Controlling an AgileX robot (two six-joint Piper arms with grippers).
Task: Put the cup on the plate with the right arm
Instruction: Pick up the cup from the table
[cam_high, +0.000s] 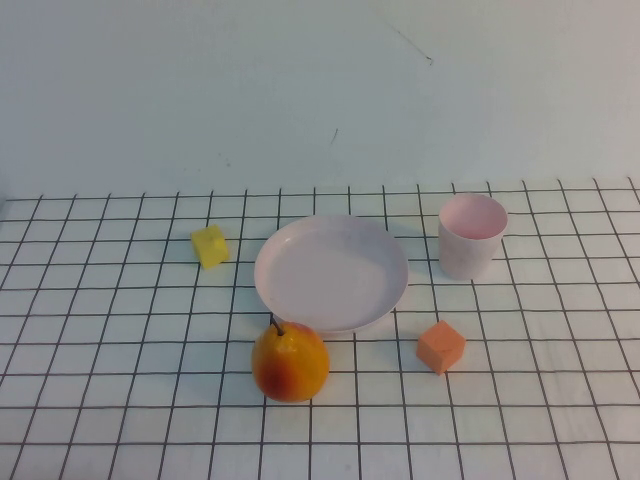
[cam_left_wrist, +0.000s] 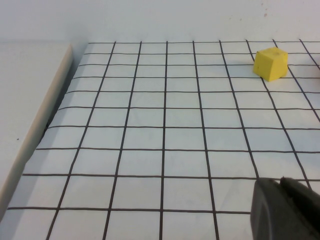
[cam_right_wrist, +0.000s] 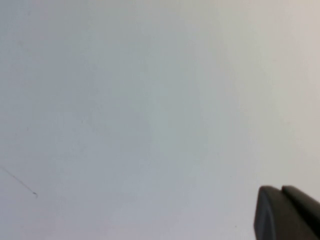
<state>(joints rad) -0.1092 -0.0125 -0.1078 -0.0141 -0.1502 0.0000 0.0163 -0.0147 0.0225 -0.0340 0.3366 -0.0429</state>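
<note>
A white table (cam_high: 560, 420) ruled with a black grid meets a plain pale wall (cam_high: 300, 90). The cup (cam_high: 471, 236) stands upright, mouth up – just right of the plate (cam_high: 331, 272), apart from it. A pear (cam_high: 290, 362) touches the plate's near rim; a yellow block (cam_high: 210, 246) lies left, an orange block (cam_high: 441, 346) front-right. The left gripper (cam_left_wrist: 285, 210) hangs over the table's left part, the right gripper (cam_right_wrist: 287, 212) faces the wall – both are closed and empty.
</note>
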